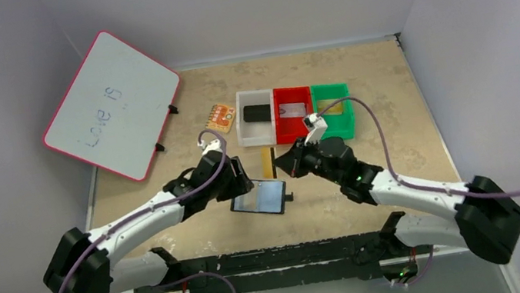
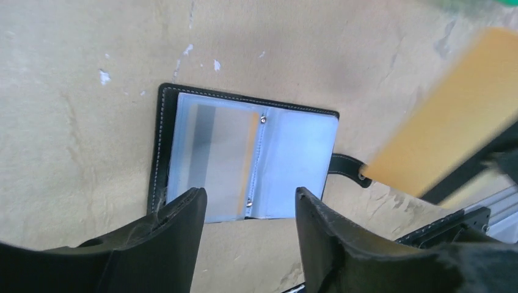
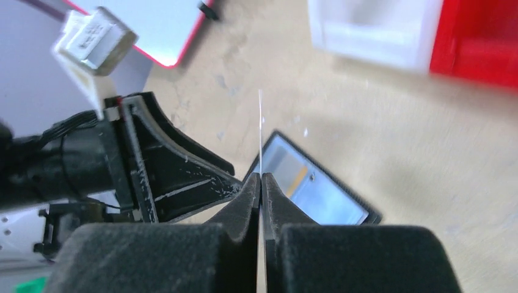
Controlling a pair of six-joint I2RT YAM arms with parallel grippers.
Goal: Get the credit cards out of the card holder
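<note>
The card holder (image 1: 258, 198) lies open on the table, pale blue-grey faces up, strap tab to the right. In the left wrist view the card holder (image 2: 299, 165) has a silver-grey card (image 2: 211, 159) in its left sleeve. My left gripper (image 2: 247, 198) is open and empty, above the holder's back left corner; it also shows in the top view (image 1: 240, 183). My right gripper (image 3: 261, 180) is shut on the gold-tan card (image 3: 261, 116), seen edge-on, held above the holder (image 3: 317, 192). The gold-tan card also shows in the top view (image 1: 267, 162) and the left wrist view (image 2: 452, 110).
White bin (image 1: 245, 127) with a black block (image 1: 257, 113), red bin (image 1: 281, 124) and green bin (image 1: 349, 114) stand in a row behind the holder. An orange patterned square (image 1: 220, 117) lies left of them. A whiteboard (image 1: 111, 106) leans at the back left.
</note>
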